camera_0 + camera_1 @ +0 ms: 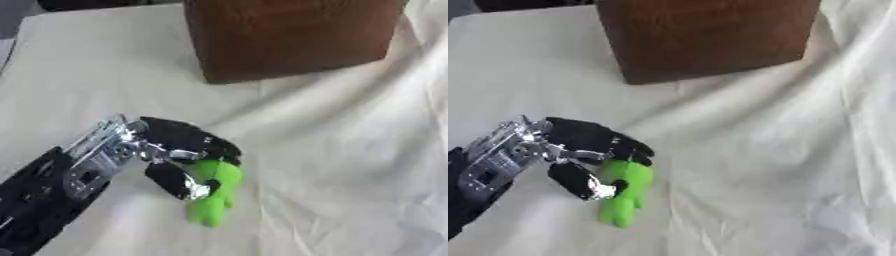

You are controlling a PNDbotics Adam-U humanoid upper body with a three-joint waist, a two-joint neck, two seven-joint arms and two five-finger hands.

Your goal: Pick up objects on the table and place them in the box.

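Observation:
A bright green toy-like object (214, 197) lies on the white cloth at the lower middle. My left hand (175, 150) comes in from the lower left, its black fingers curled over the top of the green object and its thumb (178, 181) against the object's left side. The brown wooden box (289, 37) stands at the far side of the table, well beyond the hand; only its side wall shows. My right hand appears in neither view.
The table is covered with a wrinkled white cloth (350, 150), with folds running at the right and bare cloth between the hand and the box. A dark edge shows at the top left corner.

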